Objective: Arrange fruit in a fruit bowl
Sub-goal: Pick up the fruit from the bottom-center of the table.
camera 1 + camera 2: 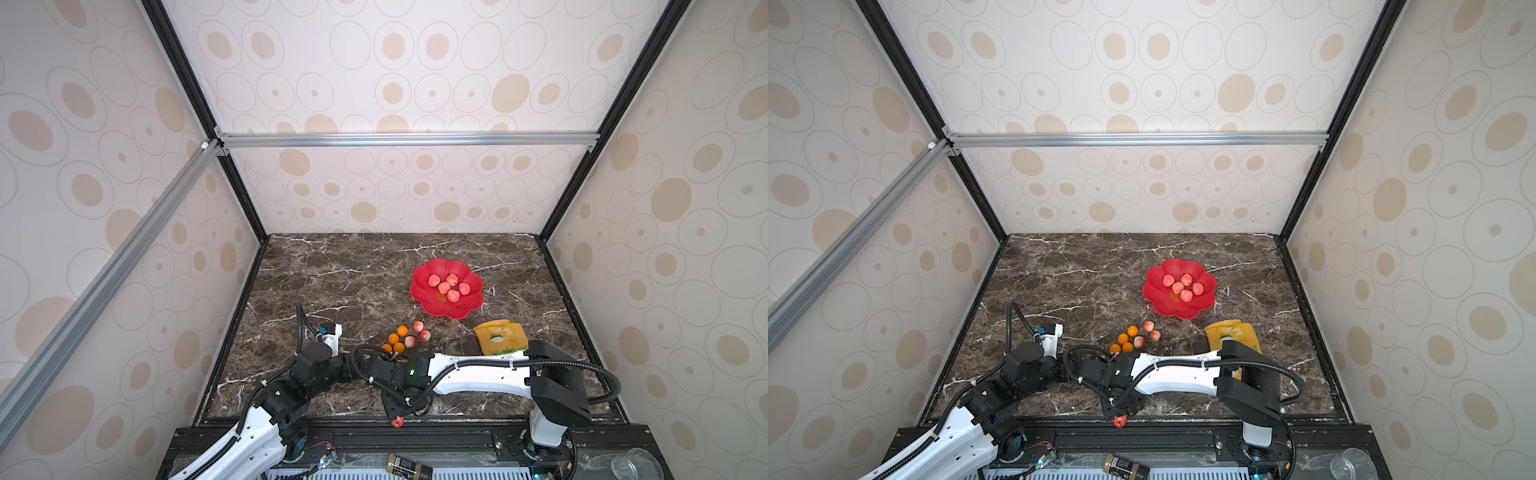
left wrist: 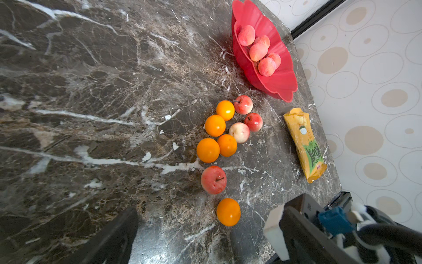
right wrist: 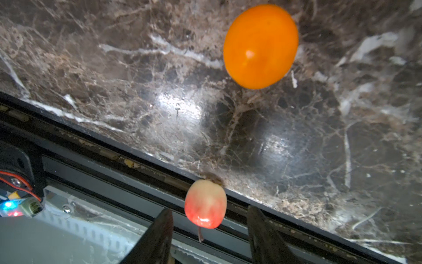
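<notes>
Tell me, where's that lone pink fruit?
In a top view, the lone pink fruit sits at the table's front edge, between the right pincer's open jaws.

**A:** How many bowls?

**B:** One fruit bowl [image 1: 440,311]. There are five pink-red fruits [image 1: 444,287] inside it.

**A:** And outside it?

**B:** On the bench [image 1: 332,270] near the bowl, the left wrist view shows five orange fruits [image 2: 215,125]. It also shows four more pink-red ones [image 2: 243,104] (in both top views the right arm [image 1: 478,370] hides one of each).

**A:** Any stragglers?

**B:** One lone pink-red fruit [image 3: 205,203], well apart from the bowl at the bench's front edge. That makes ten pink-red and five orange, fifteen in all.

**A:** Anything that isn't fruit?

**B:** One yellow-green snack bag [image 1: 498,336], near the bowl.
</notes>
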`<act>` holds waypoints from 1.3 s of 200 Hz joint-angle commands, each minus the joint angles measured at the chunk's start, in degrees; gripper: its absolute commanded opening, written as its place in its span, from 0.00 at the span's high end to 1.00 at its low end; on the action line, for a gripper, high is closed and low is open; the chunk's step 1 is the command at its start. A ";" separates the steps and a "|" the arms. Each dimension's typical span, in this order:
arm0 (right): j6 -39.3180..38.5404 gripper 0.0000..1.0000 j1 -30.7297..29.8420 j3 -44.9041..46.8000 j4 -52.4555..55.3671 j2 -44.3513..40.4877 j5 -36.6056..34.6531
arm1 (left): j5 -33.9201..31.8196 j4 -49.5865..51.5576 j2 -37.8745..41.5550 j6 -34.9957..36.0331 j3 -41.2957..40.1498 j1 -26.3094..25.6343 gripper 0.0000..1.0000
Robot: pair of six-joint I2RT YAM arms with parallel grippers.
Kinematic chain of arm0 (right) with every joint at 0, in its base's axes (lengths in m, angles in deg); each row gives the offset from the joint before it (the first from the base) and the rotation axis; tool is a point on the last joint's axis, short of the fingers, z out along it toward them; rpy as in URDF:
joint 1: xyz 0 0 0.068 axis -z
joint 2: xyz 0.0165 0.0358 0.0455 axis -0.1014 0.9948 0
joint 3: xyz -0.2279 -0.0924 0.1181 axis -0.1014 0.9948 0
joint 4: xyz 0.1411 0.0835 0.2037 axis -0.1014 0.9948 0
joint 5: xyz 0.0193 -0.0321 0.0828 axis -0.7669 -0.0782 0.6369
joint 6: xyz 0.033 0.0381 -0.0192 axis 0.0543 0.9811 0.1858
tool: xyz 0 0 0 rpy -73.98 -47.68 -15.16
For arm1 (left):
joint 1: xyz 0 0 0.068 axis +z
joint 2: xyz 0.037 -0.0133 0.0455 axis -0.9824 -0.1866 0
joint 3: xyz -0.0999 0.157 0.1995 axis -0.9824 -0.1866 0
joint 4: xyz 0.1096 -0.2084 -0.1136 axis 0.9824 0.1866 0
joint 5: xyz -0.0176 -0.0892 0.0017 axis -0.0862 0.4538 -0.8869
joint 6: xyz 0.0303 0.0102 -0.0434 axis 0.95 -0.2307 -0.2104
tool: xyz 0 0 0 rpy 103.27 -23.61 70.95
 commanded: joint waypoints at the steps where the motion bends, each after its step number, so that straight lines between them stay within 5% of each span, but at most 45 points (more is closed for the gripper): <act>1: 1.83 0.44 -0.46 -0.91 1.03 1.26 0.55 | -0.76 0.33 0.60 -0.94 -0.10 0.47 0.01; 260: 1.15 0.51 -0.78 -1.21 -0.46 5.80 4.12 | -0.85 -0.05 -0.18 -0.14 -0.10 1.13 0.01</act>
